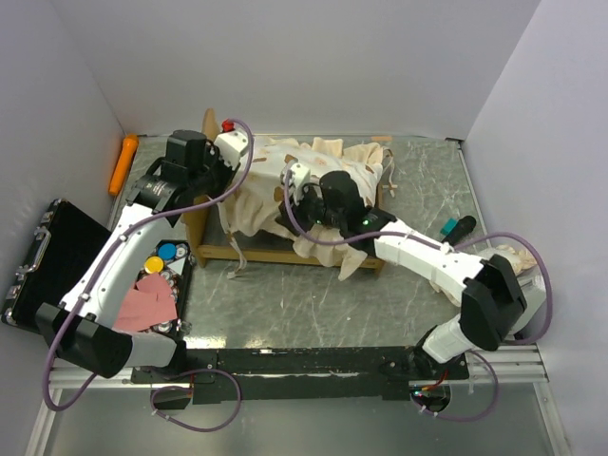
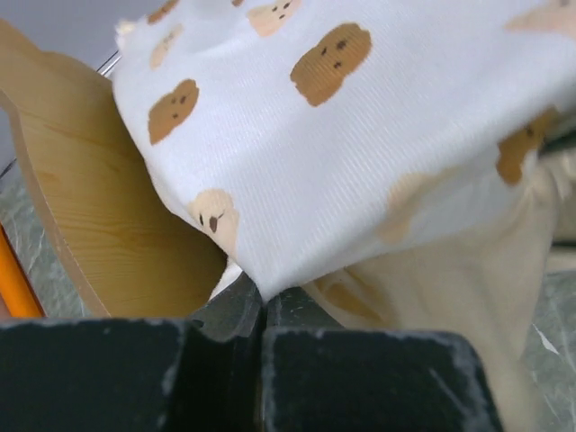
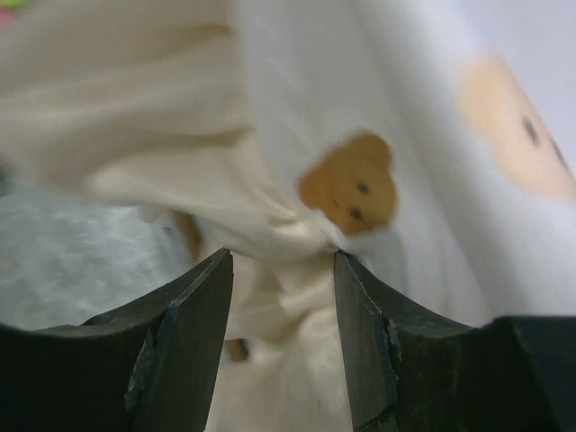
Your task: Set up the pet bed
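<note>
Two arms reach from the near edge across the grey marbled tabletop point(image 1: 313, 304) and meet over the pet bed point(image 1: 275, 255), which stands mid-tabletop toward the back wall; the left arm point(image 1: 123, 256) runs up the left side and bends inward at the wrist toward the headboard end; the right arm point(image 1: 427, 261) folds at its elbow near the right wall and stretches left, its wrist low over the middle of the bed. The frame is pale wood with straight rails; the mattress point(image 1: 275, 157) lies crumpled and askew over it, a finely ribbed cream cloth printed with brown and tan bears, its ruffle spilling over the front rail.

Only the left wrist view shows the headboard point(image 2: 99, 225) close, grained wood with a curved edge; there the left end effector point(image 2: 261, 310) has its dark fingers pressed together, pinching a corner of the mattress that draws to a point at their tips. Only the right wrist view shows the right end effector point(image 3: 281, 261) part open at a bunched fold of plain cream ruffle, wrinkles gathering between the fingers point(image 3: 193, 315).

The top view alone takes in an open black case point(image 1: 57, 247) at the left, an orange oblong object point(image 1: 123, 163) by the left wall and a small teal and black pen-like object point(image 1: 456, 228) at the right.
</note>
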`<state>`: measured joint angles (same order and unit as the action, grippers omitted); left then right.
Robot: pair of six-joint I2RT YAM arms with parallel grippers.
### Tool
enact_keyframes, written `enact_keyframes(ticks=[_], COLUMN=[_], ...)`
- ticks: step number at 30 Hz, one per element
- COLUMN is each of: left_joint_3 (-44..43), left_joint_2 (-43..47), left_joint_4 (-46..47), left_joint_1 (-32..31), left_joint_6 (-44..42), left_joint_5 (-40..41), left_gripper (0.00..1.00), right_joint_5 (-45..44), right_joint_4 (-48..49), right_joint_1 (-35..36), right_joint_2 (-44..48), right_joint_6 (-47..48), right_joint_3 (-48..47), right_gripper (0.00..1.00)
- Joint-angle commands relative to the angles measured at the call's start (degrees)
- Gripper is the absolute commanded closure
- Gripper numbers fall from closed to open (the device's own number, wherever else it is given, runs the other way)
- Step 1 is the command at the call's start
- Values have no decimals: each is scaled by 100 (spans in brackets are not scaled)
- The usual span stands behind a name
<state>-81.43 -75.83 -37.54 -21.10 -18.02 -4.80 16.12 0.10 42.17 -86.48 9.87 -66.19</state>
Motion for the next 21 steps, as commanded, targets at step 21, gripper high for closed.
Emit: enact_keyframes(ticks=[21], left_joint_3=[-532], left_joint_2=[113], left_joint_4=[18], left_joint_1=[-17], left_joint_6=[703], left_joint_5=[-742], left_gripper=[99], right_joint_5=[-64], right_joint_4=[615], right_joint_1=[1092], right_joint_2=[-1732], right_joint_6=[-1479], right_joint_3=[-1343], right_gripper=[53])
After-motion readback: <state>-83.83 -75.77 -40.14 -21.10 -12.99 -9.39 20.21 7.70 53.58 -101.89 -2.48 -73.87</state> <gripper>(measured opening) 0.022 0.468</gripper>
